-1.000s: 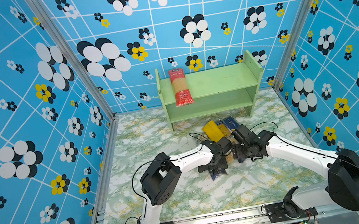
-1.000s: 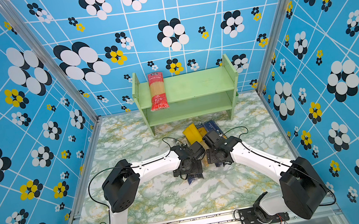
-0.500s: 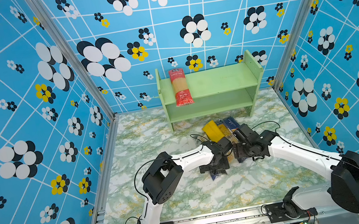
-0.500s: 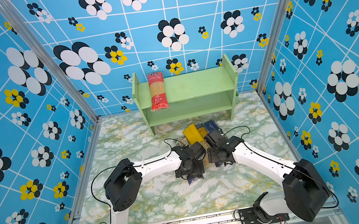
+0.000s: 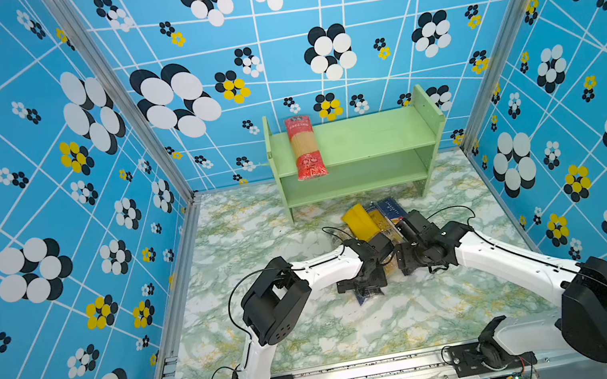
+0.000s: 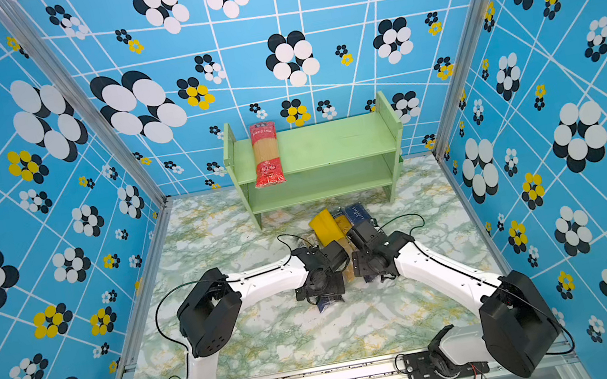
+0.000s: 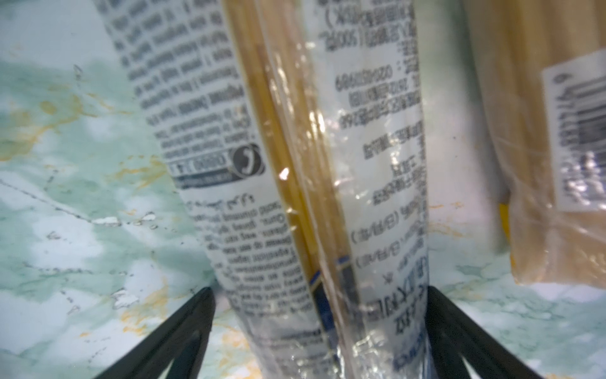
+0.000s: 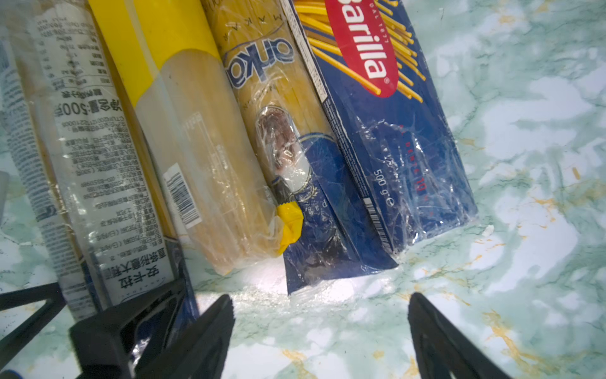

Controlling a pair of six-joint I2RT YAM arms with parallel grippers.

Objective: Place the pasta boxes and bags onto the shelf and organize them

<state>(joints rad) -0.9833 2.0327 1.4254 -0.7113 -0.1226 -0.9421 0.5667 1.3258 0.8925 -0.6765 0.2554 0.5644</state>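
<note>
Jaws of the left gripper stand wide, 1 finger on each side of the clear bag; I cannot tell whether they touch it. That bag is see-through with white printed panels, blue near its end and pale spaghetti inside, and lies flat on the table. Beside it lie the yellow bag, the blue bag and the Barilla box, dark blue with a red logo: 4 packs side by side on the marbled top, in front of the shelf. The right gripper is wide open and holds nothing; its tips point at bare table just short of the near ends of the blue bag and the Barilla box. The shelf is light green with 2 tiers; on the upper tier, at its left end in both top views, lies the red bag, overhanging the front edge.
</note>
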